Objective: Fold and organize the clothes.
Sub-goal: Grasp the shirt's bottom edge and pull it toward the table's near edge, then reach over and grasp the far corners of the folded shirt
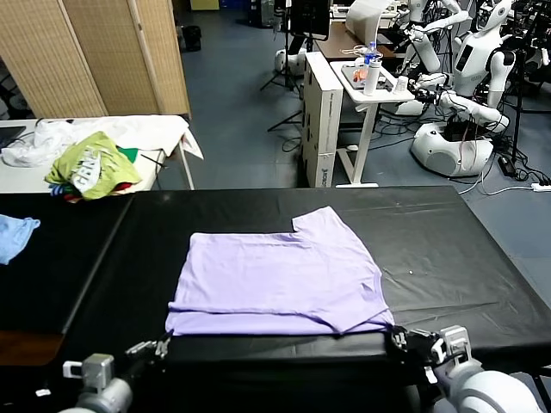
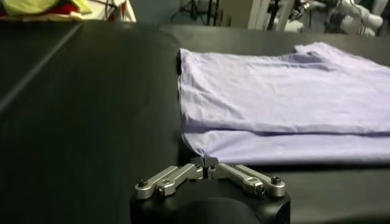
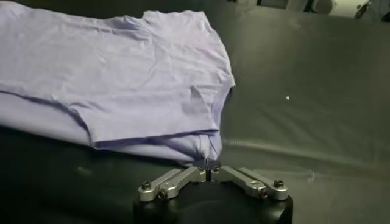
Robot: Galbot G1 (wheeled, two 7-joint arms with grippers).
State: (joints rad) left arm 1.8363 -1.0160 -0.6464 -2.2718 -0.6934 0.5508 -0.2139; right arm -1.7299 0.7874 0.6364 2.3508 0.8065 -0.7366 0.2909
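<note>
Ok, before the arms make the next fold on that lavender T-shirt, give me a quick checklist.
1. T-shirt lies flat on the black table: ok.
2. Left pincer at the shirt's near left corner, tips together; cloth pinched: cannot tell.
3. Right pincer at the near right corner, tips together; cloth pinched: cannot tell.
4. Layers line up along the near edge: not ok, the lower layer sticks out.
5. Light blue cloth lies apart from the T-shirt: ok.
</note>
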